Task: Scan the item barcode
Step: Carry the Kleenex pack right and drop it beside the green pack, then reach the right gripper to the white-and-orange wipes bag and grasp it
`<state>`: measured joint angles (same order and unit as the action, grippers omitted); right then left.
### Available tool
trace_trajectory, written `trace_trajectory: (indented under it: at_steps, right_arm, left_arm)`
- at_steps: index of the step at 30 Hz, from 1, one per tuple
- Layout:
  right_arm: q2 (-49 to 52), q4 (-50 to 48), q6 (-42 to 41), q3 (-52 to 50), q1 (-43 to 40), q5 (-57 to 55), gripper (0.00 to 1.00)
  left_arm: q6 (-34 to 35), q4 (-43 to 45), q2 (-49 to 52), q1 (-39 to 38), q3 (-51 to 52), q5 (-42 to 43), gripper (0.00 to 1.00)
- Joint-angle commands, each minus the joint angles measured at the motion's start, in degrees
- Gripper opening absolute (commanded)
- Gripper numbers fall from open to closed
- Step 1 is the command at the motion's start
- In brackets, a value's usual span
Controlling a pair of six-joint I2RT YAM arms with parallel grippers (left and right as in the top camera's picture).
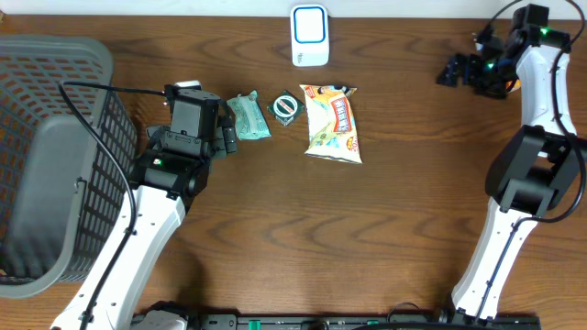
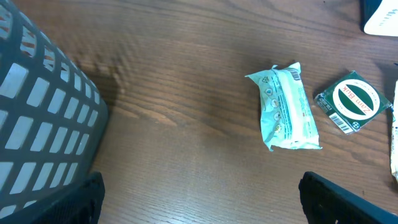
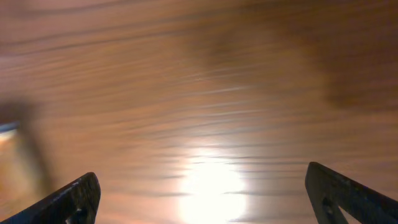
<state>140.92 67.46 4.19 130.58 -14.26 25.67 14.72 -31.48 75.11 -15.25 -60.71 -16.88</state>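
Three items lie in a row at the table's middle: a teal wipes packet, a small green packet with a round white label, and a yellow snack bag. A white and blue scanner stands behind them at the far edge. My left gripper is open just left of the teal packet, with nothing between its fingers. Far off at the back right, my right gripper is open over bare wood, holding nothing.
A large grey mesh basket takes up the left side, close beside the left arm. A corner of the scanner and the snack bag's edge show at the right of the left wrist view.
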Motion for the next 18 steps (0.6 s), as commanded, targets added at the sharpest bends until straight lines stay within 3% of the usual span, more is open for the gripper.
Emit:
trace_trajectory:
  at_steps: [1,8,13,14,16,18]
  right_arm:
    - [-2.47,2.64,-0.66,0.85,2.67,14.69,0.99]
    - [-2.27,11.72,7.76,-0.74,11.39,14.97,0.99]
    - [-2.27,11.26,8.74,-3.61,18.23,12.46,0.99]
    - [-2.27,10.78,8.72,-3.96,19.54,11.15,0.94]
    - [-2.27,10.25,8.72,-4.0,21.88,7.19,0.73]
    - [-2.56,10.03,6.73,-3.67,23.63,2.58,0.69]
  left_arm:
    - [-0.74,-0.02,-0.37,0.17,-0.2,-0.98,0.97]
    - [-0.74,-0.02,-0.39,0.17,-0.2,-0.98,0.98]
    - [-0.74,-0.02,-0.39,0.17,-0.2,-0.98,0.98]
    - [-0.74,-0.02,-0.39,0.17,-0.2,-0.98,0.98]
    - [-0.74,-0.02,-0.39,0.17,-0.2,-0.98,0.98]
    - [-0.74,-0.02,-0.39,0.17,-0.2,-0.98,0.97]
